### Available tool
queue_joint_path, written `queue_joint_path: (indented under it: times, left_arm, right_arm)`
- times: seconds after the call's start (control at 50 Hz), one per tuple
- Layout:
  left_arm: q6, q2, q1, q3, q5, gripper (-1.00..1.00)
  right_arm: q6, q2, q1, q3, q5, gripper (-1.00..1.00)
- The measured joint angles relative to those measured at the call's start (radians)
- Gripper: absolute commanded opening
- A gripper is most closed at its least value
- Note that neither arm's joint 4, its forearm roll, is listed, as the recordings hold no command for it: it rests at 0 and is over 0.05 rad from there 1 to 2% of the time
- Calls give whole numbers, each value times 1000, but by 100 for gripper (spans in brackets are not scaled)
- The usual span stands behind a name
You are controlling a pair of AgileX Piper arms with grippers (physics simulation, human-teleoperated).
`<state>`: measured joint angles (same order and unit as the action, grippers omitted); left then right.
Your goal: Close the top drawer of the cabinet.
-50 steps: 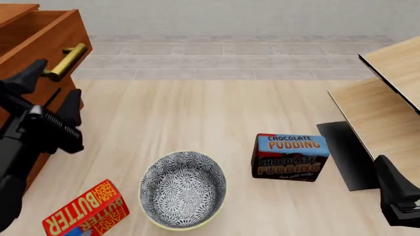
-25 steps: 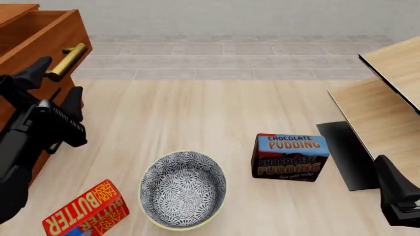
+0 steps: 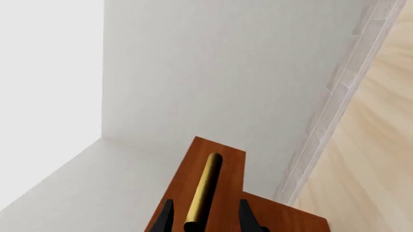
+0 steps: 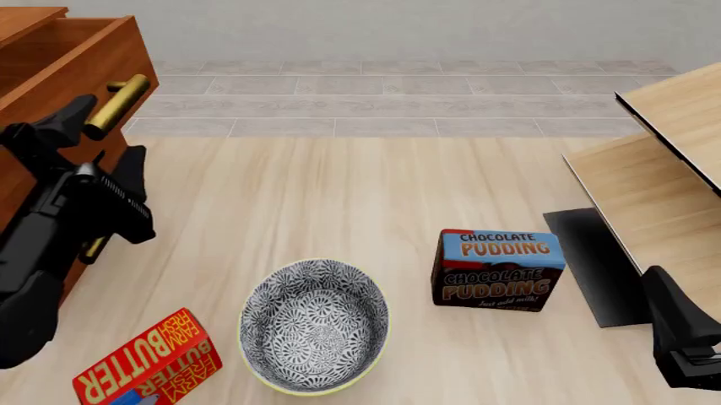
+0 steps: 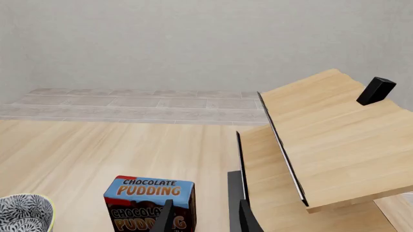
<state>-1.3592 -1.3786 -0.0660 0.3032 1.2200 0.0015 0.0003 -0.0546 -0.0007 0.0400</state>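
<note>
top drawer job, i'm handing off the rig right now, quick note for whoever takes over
Left gripper: open, fingers either side of the brass handle of the top drawer, no grip seen.
Right gripper: open, empty, low at the right, to the right of the chocolate pudding box.
Cabinet stands far left; top drawer is pulled out.
Done: left arm lined up at the drawer front.
Left: push the drawer fully in, then back off.

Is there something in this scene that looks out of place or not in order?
Yes. The top drawer of the cabinet stands pulled out, its inside showing. The butter box lies tilted near the bowl.
</note>
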Motion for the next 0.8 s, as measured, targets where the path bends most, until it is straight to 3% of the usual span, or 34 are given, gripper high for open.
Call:
queue_joint_path:
  times: [0.8]
  left_arm:
    - [-14,-36,18,12,0,100]
  right_arm:
    - [1,0,-2,0,-8,100]
